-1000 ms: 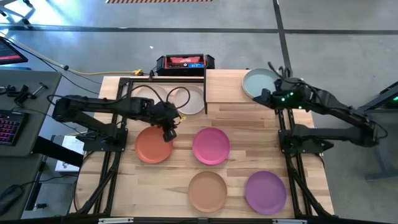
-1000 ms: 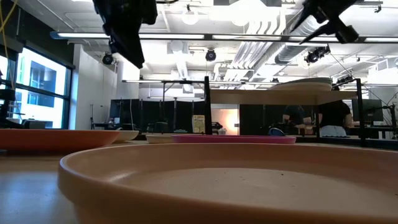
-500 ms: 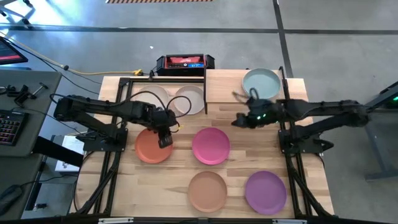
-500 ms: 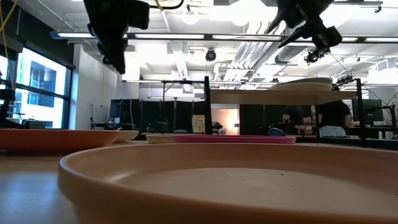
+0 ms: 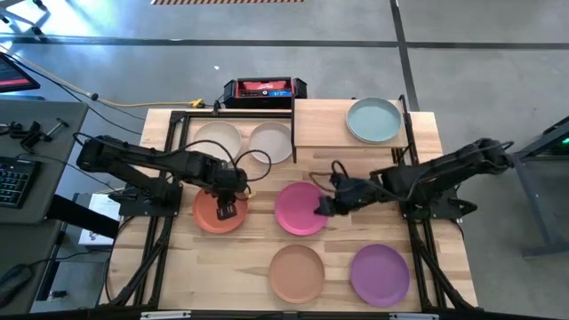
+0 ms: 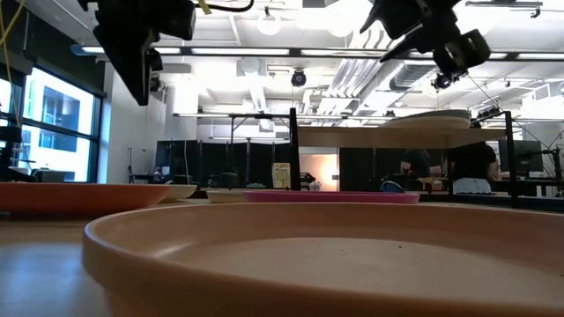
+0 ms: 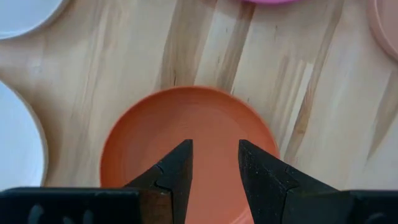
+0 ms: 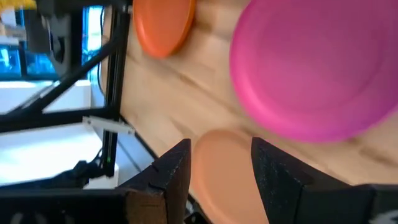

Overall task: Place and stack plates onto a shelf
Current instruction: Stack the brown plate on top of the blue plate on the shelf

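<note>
Since a second ago the right arm swung off the shelf (image 5: 348,133), where the teal plate (image 5: 373,120) now sits alone at about 1 o'clock on the table, and dropped toward the middle. The right gripper (image 5: 324,208) now hangs at the magenta plate's (image 5: 300,207) 3 o'clock edge. Meanwhile the left gripper (image 5: 226,210) slid down from the orange-red plate's (image 5: 217,213) upper rim to over its centre.

Both sets of fingers stand apart with nothing between them. The left wrist view shows the orange plate through the gap, and the right wrist view shows the magenta one off to one side.

Everything else is still on the tabletop: two pale plates, an off-white one (image 5: 216,140) and its neighbour (image 5: 270,141), at 11 to 12 o'clock, the tan plate (image 5: 296,273) at 6 and the purple plate (image 5: 380,275) at about 5.

Looks like both arms are lining up a pick. Since these plates are shallow and lie flat, a straight-down grab over the centre probably won't catch anything. The left gripper would likely do better moving out to the rim, with one finger inside the lip and one outside. The right one is already at an edge, so it mostly needs to straddle the lip squarely before closing. Once a plate is up, keeping it level should stop it sliding out on the way to the shelf at 12 o'clock.
</note>
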